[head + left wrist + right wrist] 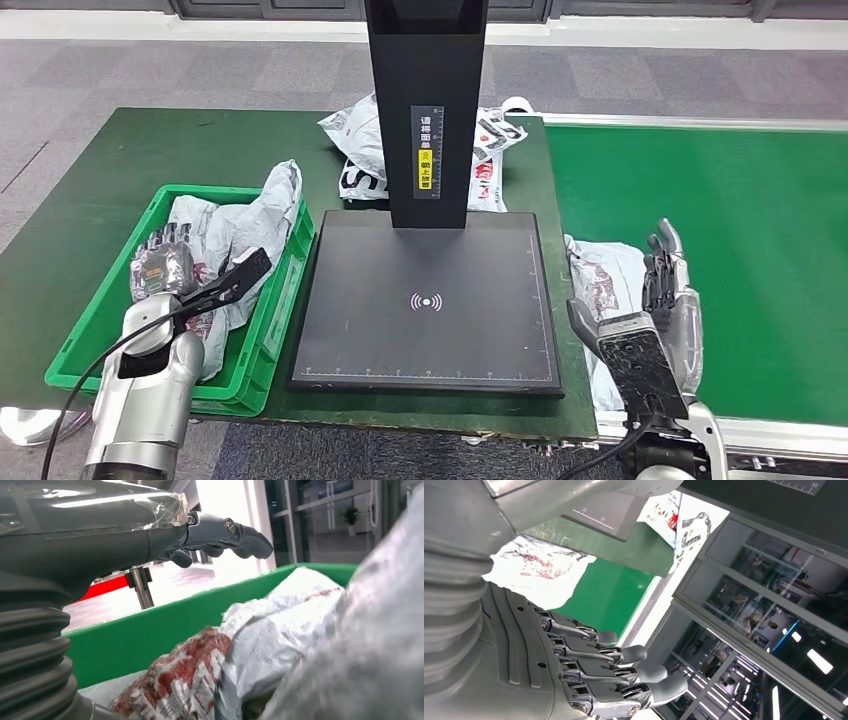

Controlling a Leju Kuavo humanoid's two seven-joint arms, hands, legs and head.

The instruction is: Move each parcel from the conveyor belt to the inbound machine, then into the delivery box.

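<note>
A: We look down on the dark green table [120, 180], and in the middle sits the inbound machine [428, 300], a flat black scanning plate with a tall black column rising at its back edge. Nothing lies on the plate.

B: And the right hand [668, 290]? It hangs at the near edge of the bright green conveyor belt [720, 230], fingers stretched out and apart, gripping nothing.

A: Released, yes. Just beside it, touching or nearly so, lies a crumpled white plastic parcel with red print [600, 280], tucked between the plate's right edge and that hand, at the seam of table and belt.

B: From the right wrist the fingers [624, 655] run long and straight, with the same white parcel [544, 567] past them on the green.

A: Over to the left. The green plastic delivery box [290, 290] stands against the plate's left side, stuffed with grey and white bags [250, 215].

B: The left hand [165, 262] hovers inside the box above those bags. In the left wrist view its dark fingers [250, 540] reach out over the green wall [150, 630], nothing between them, a red-printed bag [180, 680] below.

A: Loose too, then. Behind the column, more white printed bags [360, 150] are heaped on the table.
</note>
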